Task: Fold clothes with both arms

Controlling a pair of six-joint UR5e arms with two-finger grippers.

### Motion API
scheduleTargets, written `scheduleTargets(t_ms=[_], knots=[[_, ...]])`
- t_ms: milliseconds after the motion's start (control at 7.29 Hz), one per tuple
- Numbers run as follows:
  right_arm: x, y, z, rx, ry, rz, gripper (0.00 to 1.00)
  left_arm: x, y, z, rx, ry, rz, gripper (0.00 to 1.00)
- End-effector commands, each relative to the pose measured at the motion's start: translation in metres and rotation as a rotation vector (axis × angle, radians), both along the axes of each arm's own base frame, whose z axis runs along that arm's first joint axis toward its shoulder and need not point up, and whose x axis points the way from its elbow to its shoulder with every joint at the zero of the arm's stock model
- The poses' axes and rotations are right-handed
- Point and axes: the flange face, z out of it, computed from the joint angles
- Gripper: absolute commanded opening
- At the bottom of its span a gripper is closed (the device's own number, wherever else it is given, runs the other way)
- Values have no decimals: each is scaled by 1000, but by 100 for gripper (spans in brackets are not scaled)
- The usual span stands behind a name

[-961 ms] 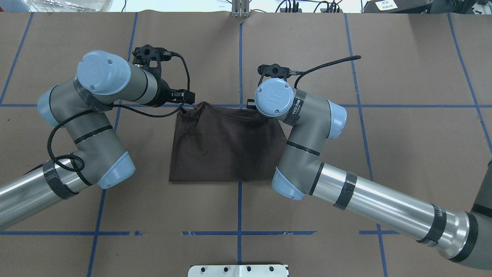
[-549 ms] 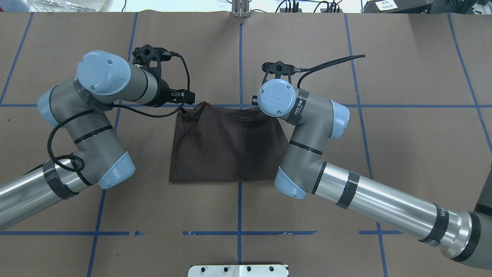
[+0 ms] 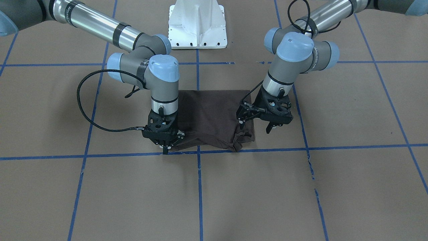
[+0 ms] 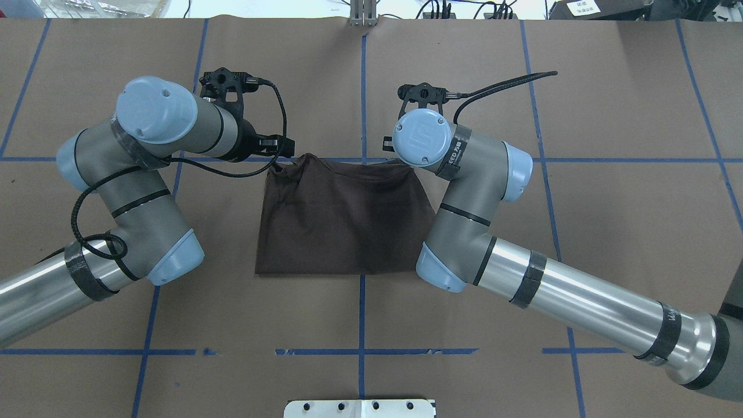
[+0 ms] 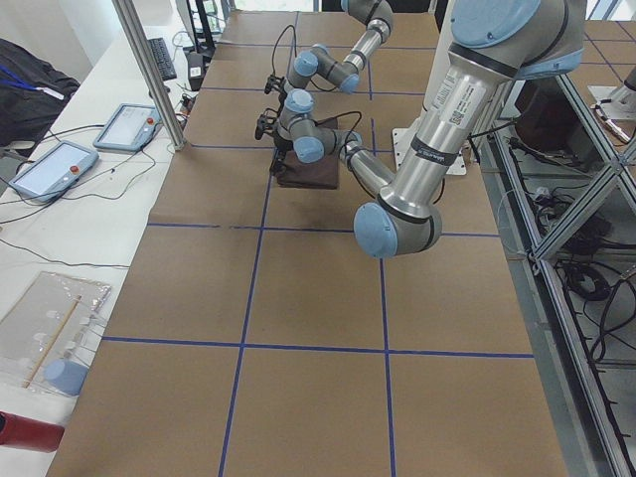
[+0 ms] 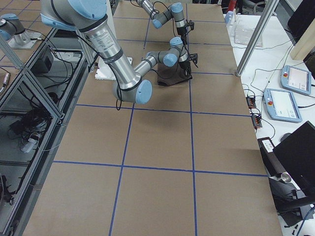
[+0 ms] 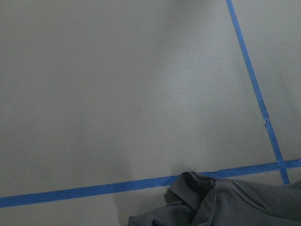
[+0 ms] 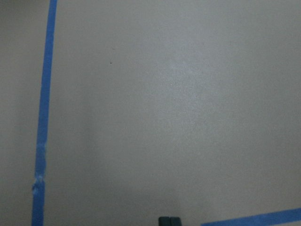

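The dark brown T-shirt (image 3: 214, 113) lies folded into a rough rectangle on the brown paper table (image 4: 342, 220). Its far left corner (image 7: 221, 202) is bunched up into a small heap. My left gripper (image 3: 254, 128) hangs over that bunched corner, open, with one finger beside the cloth and the other out over bare paper. My right gripper (image 3: 164, 149) stands upright at the shirt's other far corner. Its fingertips (image 8: 168, 220) are pressed together with no cloth between them, and they point at the paper just past the shirt's edge.
Blue tape lines (image 3: 301, 147) grid the paper-covered table. The white pedestal base (image 3: 197, 26) stands on the robot's side of the shirt. Teach pendants (image 5: 124, 124) and a metal post (image 5: 149, 70) are on the bench past the table's far edge.
My right wrist has drifted to the right and a little farther from me, off the shirt's corner. The left arm and the shirt have stayed where they were.
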Motion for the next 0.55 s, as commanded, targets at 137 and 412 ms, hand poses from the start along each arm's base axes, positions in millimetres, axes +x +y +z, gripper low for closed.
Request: scheduleTargets(t_ms=[137,412], knots=[[76,-25,-1,-55,-74,-175,100,-37,28,0,0,-7,1,100],[185,-18,12,-27,4,-301,100,-109,84,0,35,-82,74,100]])
